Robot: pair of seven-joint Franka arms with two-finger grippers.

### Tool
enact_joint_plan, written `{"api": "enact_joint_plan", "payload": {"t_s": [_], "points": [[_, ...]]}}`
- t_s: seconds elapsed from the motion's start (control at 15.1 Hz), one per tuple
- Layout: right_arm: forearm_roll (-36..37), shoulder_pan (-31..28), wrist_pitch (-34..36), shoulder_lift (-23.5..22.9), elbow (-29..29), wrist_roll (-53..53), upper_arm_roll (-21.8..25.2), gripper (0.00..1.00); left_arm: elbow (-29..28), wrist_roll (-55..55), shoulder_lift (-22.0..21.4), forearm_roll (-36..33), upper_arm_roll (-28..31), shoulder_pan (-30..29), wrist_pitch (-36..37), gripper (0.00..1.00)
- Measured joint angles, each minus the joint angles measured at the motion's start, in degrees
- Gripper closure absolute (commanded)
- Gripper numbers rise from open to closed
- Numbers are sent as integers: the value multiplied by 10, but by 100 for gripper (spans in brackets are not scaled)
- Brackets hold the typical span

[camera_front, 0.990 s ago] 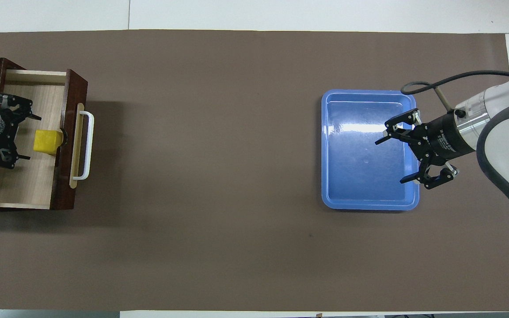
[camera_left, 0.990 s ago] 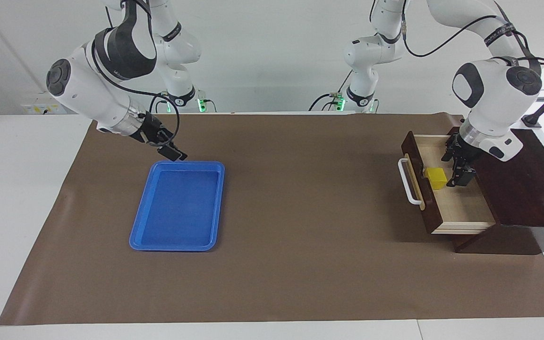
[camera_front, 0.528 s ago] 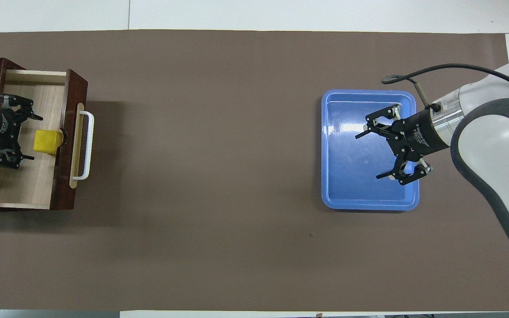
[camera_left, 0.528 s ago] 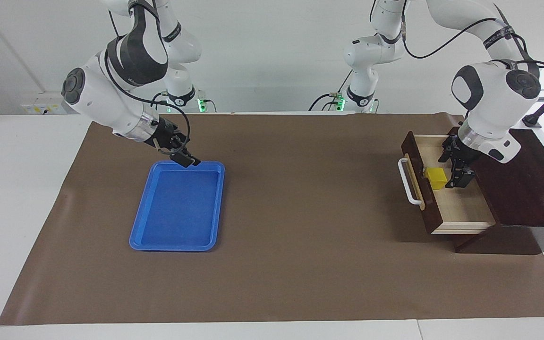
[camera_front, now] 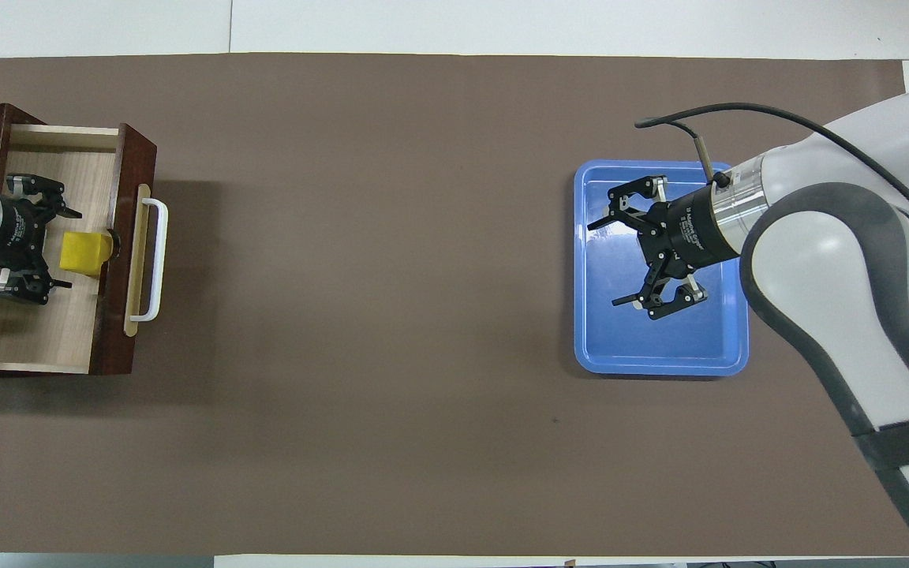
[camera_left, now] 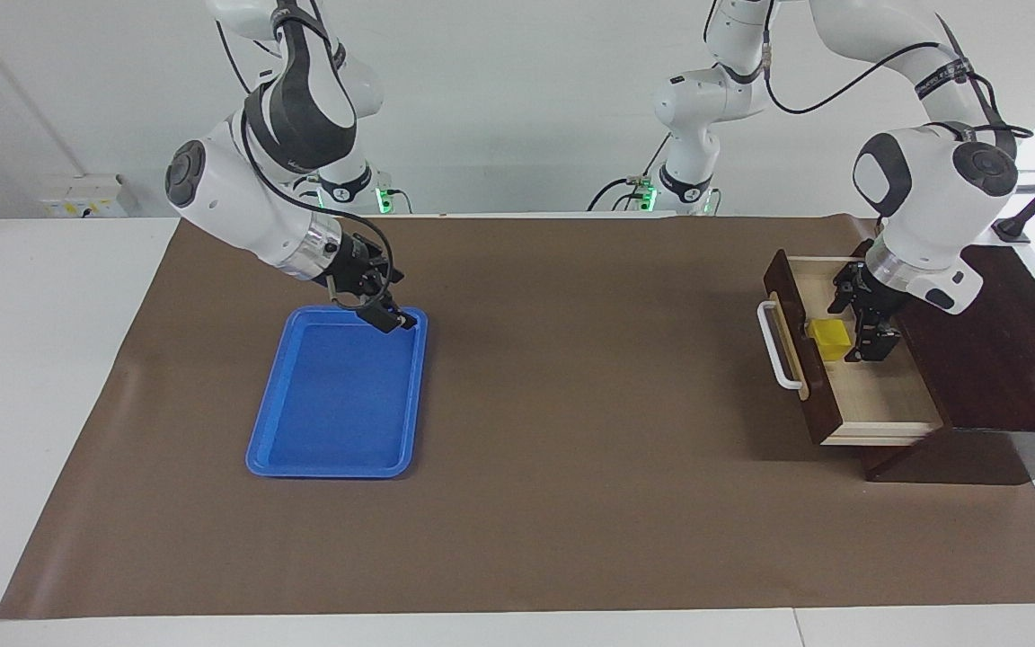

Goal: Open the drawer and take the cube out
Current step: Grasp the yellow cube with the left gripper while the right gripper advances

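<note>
We see the drawer (camera_left: 850, 359) pulled out of its dark wooden box (camera_left: 1003, 359) at the left arm's end of the bench (camera_left: 571, 503), the cube (camera_left: 830, 340) resting inside against the drawer front. Our left gripper (camera_left: 868, 323) reaches down into the drawer beside the cube, fingers spread and gripping nothing. The right gripper (camera_front: 620, 260) hovers over the blue tray (camera_front: 660, 361), fingers released.

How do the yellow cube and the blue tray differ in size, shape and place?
The yellow cube is small and blocky; the blue tray is far larger, flat and shallow with a raised rim. The cube sits inside the open drawer at the left arm's end of the table, against the drawer's front panel; the tray lies on the brown mat at the right arm's end. Each has an open tool near it: left tool, right tool.
</note>
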State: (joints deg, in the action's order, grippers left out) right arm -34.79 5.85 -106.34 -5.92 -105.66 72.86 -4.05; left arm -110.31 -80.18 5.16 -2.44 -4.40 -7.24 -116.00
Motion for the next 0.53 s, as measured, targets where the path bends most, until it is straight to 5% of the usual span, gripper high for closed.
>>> {"api": "enact_joint_plan", "payload": {"t_s": [0.26, 0.53], "points": [[-24, 4, -23, 0, -9, 14, 0, 0, -7, -2, 0, 0, 0, 0, -5, 7], [-50, 5, -44, 0, -17, 38, 0, 0, -9, -4, 0, 0, 0, 0, -5, 35]]}}
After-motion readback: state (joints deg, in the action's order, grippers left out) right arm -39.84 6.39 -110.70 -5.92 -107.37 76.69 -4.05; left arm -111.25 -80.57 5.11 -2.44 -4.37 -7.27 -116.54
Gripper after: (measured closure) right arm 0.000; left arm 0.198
